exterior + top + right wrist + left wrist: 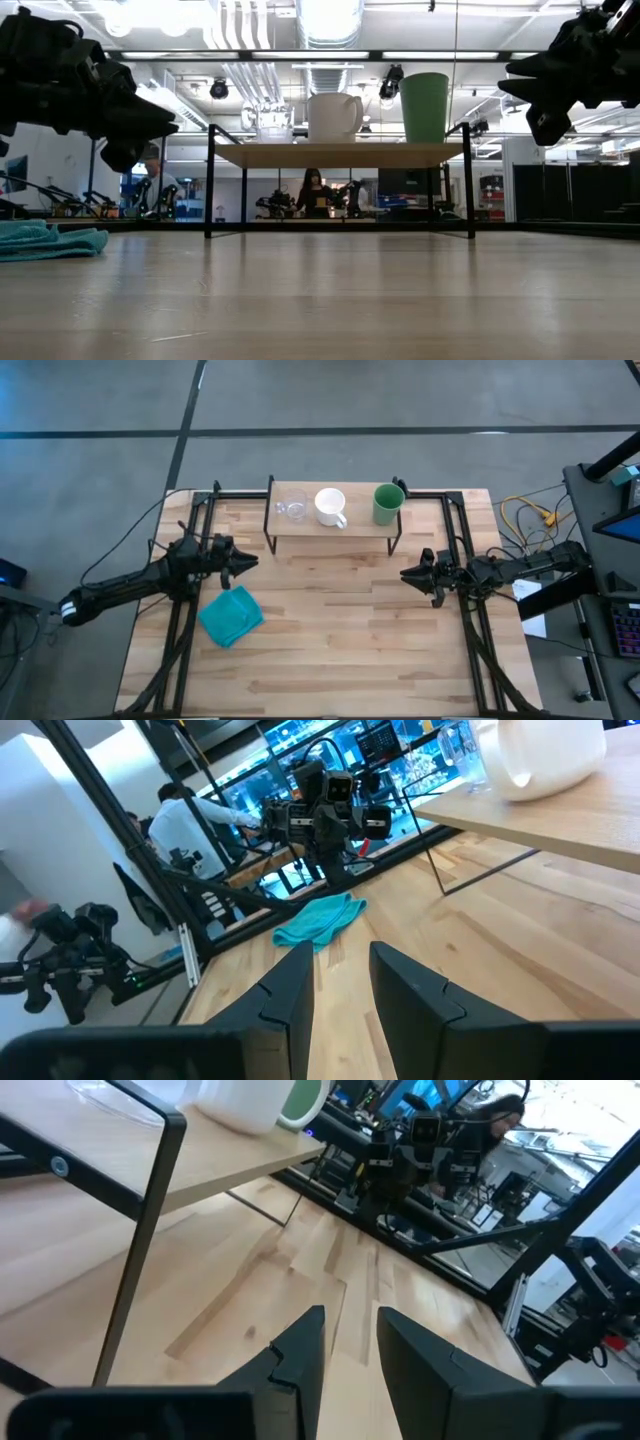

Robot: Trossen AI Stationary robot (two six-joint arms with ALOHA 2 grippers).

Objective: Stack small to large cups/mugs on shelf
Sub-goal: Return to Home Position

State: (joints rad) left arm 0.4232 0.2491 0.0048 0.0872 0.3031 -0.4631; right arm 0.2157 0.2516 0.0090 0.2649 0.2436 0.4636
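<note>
- Glass cup, white mug, green cup: in a row on the shelf.
- Left gripper: off the shelf's left front corner, fingers parted, empty.
- Right gripper: off its right front corner, likewise.

Both arms are matte black, built of rounded links and blocky joint housings. The left arm bears a pale ring beyond the tabletop's edge, and the right arm looks all dark. The left claw and right claw each have two flat black fingers with slanted, wedge-cut tips.
</note>
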